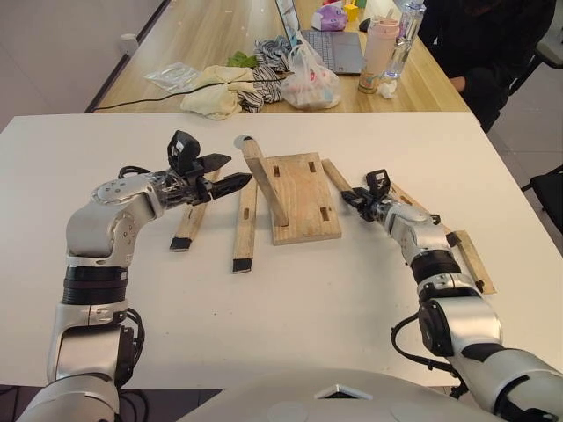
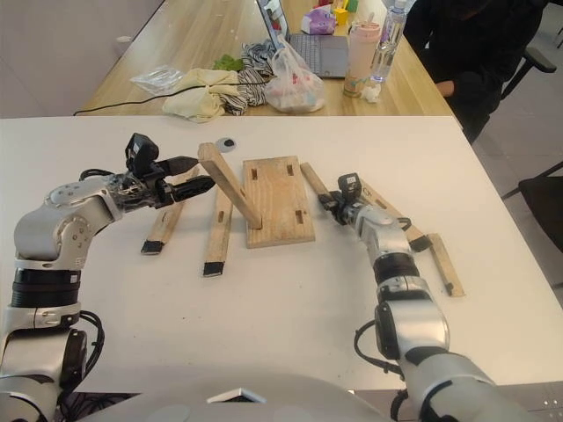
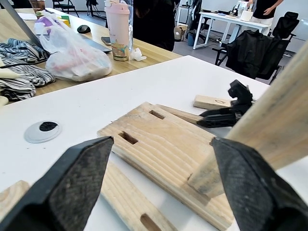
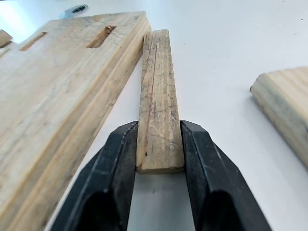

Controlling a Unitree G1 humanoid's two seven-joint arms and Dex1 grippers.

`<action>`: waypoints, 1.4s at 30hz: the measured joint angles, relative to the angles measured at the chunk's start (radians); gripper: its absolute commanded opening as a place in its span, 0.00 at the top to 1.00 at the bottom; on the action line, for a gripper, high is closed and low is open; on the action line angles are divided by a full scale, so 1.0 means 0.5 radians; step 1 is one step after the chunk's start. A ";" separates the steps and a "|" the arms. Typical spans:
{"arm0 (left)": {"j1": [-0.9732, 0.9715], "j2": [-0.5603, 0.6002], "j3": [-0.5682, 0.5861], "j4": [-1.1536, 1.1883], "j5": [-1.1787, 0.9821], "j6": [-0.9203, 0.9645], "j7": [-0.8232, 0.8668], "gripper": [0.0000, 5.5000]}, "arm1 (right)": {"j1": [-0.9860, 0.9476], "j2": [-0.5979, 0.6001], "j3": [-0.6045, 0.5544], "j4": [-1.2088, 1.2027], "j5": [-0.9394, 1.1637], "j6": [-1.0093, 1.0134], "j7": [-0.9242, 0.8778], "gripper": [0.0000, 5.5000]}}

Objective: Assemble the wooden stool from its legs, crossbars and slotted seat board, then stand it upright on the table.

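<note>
Jaws of the right gripper [image 4: 159,127] clamp the near end of a crossbar [image 4: 156,82] lying flat just at 3 o'clock of the slotted seat board [image 1: 308,211]; the left gripper [image 1: 233,172] hangs spread wide, holding nothing, just at 9 o'clock of a leg [image 1: 264,180] standing tilted in the board. Two loose legs [image 1: 246,224] lie on the table [image 1: 264,325] farther toward 9 o'clock

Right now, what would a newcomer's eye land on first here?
Most likely the wooden leg standing at a tilt on the slotted seat board, which lies flat mid-table. The left pincer sits open just beside that leg. The right pincer is closed on the end of a wooden bar lying along the board's right edge.
</note>
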 measured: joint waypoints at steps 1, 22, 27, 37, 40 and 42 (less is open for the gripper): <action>0.000 -0.001 0.018 0.010 0.003 -0.047 0.018 0.32 | 0.084 -0.003 -0.019 -0.142 0.030 0.013 0.026 0.77; -0.076 0.033 0.111 -0.174 -0.315 0.277 -0.067 0.41 | -0.324 -1.097 0.790 -0.108 -1.958 -2.884 -0.795 0.77; -0.117 0.056 0.305 -0.145 -0.487 0.384 -0.015 0.41 | -0.307 -1.106 0.802 -0.091 -1.987 -3.015 -0.930 0.77; -0.084 -0.005 0.390 -0.202 -0.713 0.534 0.055 0.41 | -0.303 -1.104 0.784 -0.206 -2.010 -3.039 -1.029 0.77; -0.151 -0.015 0.507 -0.205 -0.906 0.593 0.075 0.41 | -0.304 -1.102 0.786 -0.221 -2.072 -3.025 -1.063 0.77; -0.194 -0.020 0.585 -0.207 -1.057 0.634 0.085 0.41 | -0.304 -1.100 0.790 -0.228 -2.122 -3.005 -1.102 0.77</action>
